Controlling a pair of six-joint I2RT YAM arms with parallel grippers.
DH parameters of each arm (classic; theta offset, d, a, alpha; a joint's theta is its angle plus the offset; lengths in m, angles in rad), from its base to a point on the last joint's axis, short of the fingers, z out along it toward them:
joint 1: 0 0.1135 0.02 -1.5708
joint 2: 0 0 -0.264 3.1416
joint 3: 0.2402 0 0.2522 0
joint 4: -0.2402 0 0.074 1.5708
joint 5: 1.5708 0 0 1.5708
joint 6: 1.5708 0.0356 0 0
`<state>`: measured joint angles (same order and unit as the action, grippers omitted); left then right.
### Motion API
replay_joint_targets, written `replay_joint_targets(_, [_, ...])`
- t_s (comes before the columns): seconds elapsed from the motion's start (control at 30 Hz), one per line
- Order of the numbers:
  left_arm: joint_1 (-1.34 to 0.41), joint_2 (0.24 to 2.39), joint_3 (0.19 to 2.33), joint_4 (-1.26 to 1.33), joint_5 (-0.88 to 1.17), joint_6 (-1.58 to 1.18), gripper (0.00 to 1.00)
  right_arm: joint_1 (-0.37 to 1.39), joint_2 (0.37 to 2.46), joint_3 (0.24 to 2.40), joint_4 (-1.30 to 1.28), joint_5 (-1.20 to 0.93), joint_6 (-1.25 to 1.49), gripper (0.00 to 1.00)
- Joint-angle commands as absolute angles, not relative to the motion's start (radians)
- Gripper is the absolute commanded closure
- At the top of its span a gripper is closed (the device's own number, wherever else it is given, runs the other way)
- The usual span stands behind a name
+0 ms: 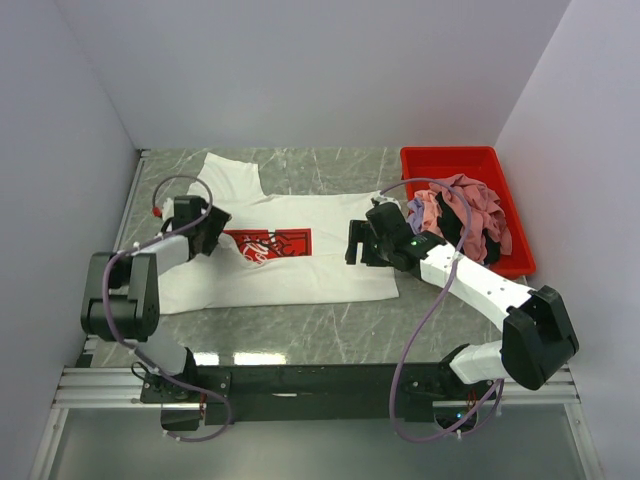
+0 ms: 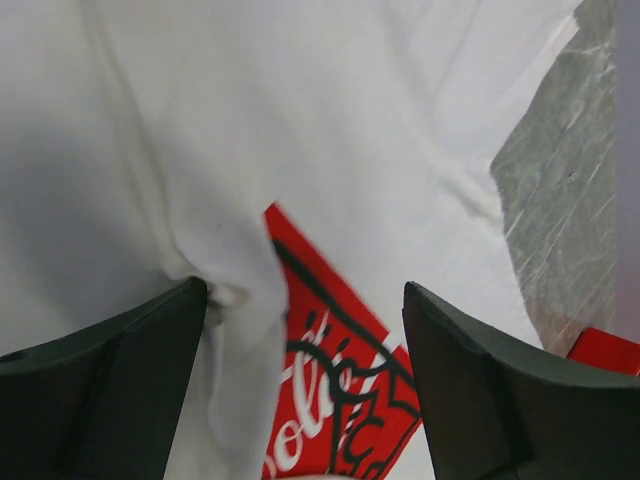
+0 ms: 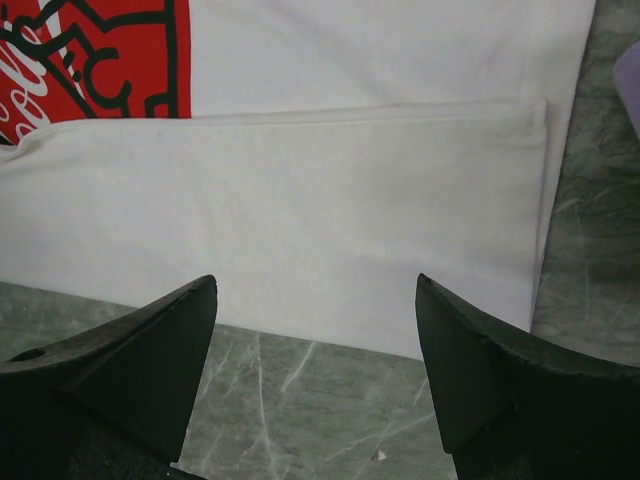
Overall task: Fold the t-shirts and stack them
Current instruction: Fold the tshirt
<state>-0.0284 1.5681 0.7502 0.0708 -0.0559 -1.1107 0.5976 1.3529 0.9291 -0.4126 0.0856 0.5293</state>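
Note:
A white t-shirt (image 1: 290, 270) with a red Coca-Cola print (image 1: 272, 243) lies spread on the marble table, its near side folded over along the print. My left gripper (image 1: 218, 228) is open over the shirt's left part, a raised fold of white cloth (image 2: 235, 300) and the print (image 2: 340, 390) between its fingers. My right gripper (image 1: 352, 243) is open and empty just above the shirt's right part. In the right wrist view the folded white layer (image 3: 330, 240) lies beyond its fingers. More tees, dusty pink (image 1: 470, 205) and lavender (image 1: 414, 208), are heaped in the bin.
A red plastic bin (image 1: 450, 160) stands at the back right and holds the crumpled clothes, with a dark garment (image 1: 452, 222) among them. Grey walls close the table on the left, back and right. Bare marble (image 1: 330, 330) shows between the shirt and the arm bases.

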Motion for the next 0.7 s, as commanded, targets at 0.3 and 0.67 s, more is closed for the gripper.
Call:
replay_joint_targets(0.3, [-0.072,1.735,1.065,0.017,-0.084,-1.032,0.11,0.588,1.312,0.940,-0.411,0.133,0.523,0.14])
replay_joint_targets(0.67, [-0.090,1.612,1.008,-0.052,-0.095,-0.969,0.01,0.586,1.293,0.927,-0.408,0.123,0.520,0.14])
